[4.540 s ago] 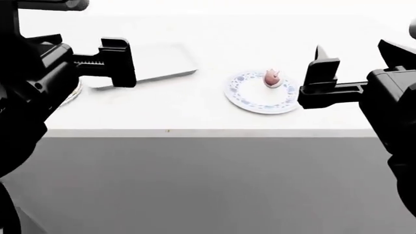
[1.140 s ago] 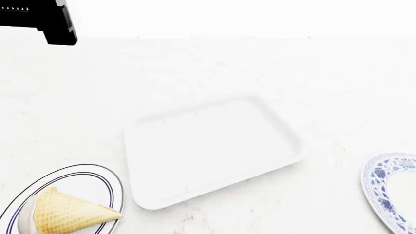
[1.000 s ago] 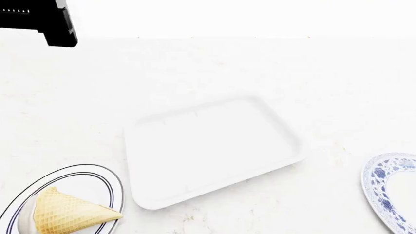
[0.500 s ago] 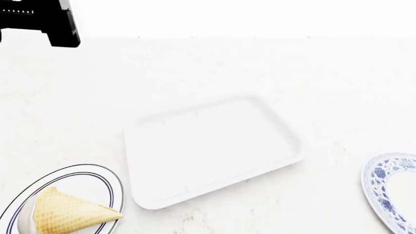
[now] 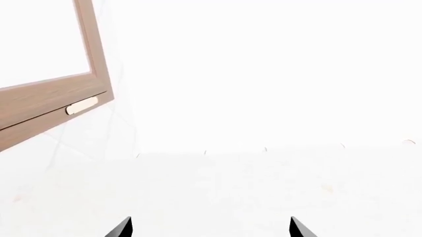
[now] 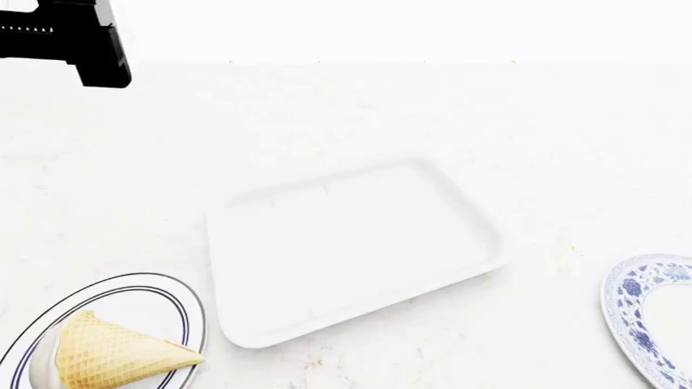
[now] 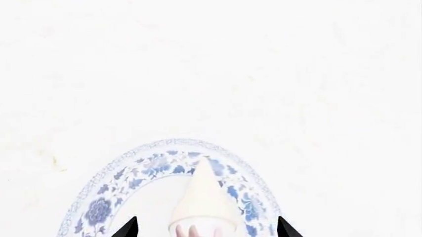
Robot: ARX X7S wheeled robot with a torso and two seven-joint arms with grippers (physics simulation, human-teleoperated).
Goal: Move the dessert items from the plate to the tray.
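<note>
Since half a second ago our left tool [image 6: 76,44] has shifted only slightly at the far left of the head view; tray, plates and cone lie as they did. The tray [image 6: 357,251] sits bare mid-counter [image 6: 357,105]. The cone [image 6: 113,352] lies on its side on the blue-ringed plate [image 6: 173,296] left of the tray. The scoop [image 7: 202,200] sits on the floral plate [image 7: 99,210], right of the tray, between the right tool's [image 7: 204,229] spread tips. Our left tool's tips also stand apart, over bare counter, holding nothing. We judge neither dessert moved yet, and the scoop pick in hand. Next calls for lowering the right tool around the scoop, closing gently, and carrying it left to the tray.
</note>
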